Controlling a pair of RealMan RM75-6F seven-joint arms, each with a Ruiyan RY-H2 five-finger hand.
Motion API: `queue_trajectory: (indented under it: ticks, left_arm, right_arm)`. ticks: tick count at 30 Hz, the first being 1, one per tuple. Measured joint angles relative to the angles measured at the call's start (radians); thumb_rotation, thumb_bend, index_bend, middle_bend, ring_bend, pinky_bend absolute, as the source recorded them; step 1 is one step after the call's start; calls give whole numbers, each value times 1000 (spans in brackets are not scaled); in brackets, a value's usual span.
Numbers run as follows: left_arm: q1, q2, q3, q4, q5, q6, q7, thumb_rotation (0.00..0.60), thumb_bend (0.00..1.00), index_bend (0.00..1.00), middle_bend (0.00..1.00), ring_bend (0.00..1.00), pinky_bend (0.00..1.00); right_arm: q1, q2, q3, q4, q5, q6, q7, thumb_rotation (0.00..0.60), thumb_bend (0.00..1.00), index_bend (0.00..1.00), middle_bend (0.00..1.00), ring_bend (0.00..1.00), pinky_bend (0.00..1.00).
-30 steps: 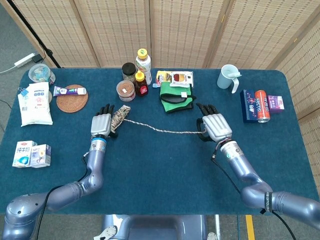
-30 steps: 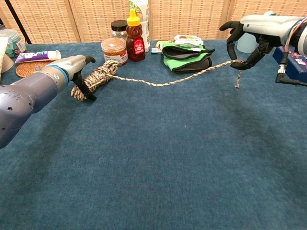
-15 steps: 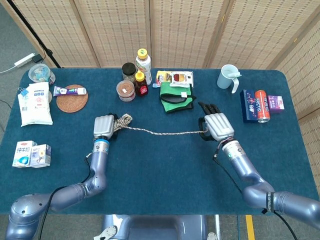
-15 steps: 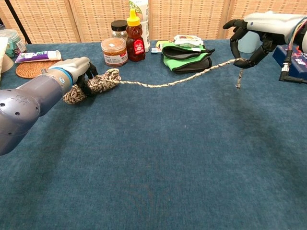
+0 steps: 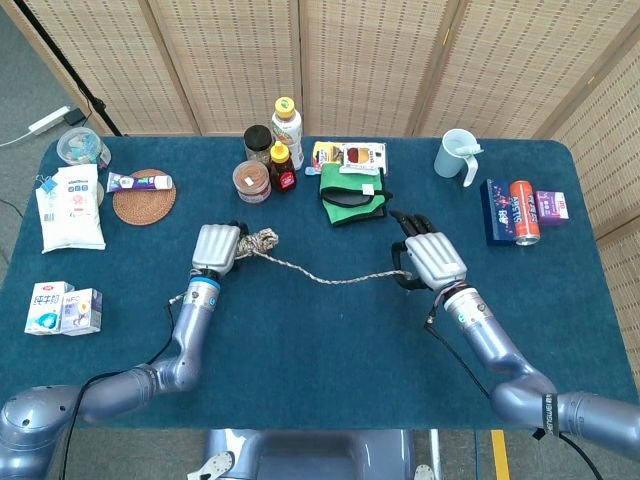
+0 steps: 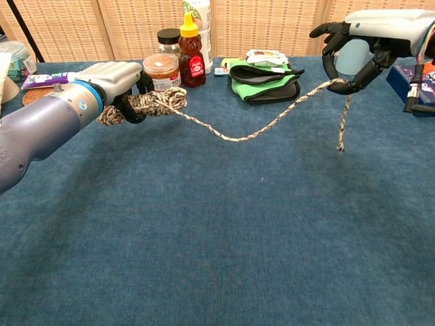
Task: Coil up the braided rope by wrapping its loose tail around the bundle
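The braided rope bundle is lifted off the blue table, gripped in my left hand; in the head view the bundle sticks out to the right of that hand. The loose tail sags from the bundle across to my right hand, which pinches it near its end. A short free end dangles below that hand. From the head camera the tail runs to my right hand.
Behind the rope stand a honey bear bottle, a round tub, a dark jar and a green pouch. A mug, a can and boxes sit at the right, a coaster and packets at the left.
My left hand has lifted the bundle and carried it toward the right. The tail has slackened and now sags lower. My right hand has risen slightly, so more of the end hangs down.
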Motion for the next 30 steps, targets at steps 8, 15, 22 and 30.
queue_trajectory:
  ticks: [8,15,22,30]
  left_arm:
    - [-1,58,84,-67,182,29,-26,600,405,485,409,465,628]
    - [-31,24,76,-39,191,-1,-16,600,405,485,409,455,628]
    - [-51,-4,98,-24,216,-25,17,600,405,485,409,448,628]
    - [-56,22,137,-67,292,-51,-15,600,405,482,407,440,628]
  right_arm:
    - [14,66,48,-145,45,15,-17,600,443,654,0,0,0]
    - [53,123,102,-267,155,21,-53,600,446,660,0,0,0]
    - [119,170,163,-335,316,15,-79,600,453,669,0,0,0]
    - [262,209,237,-313,642,-28,-78,600,460,672,0,0,0]
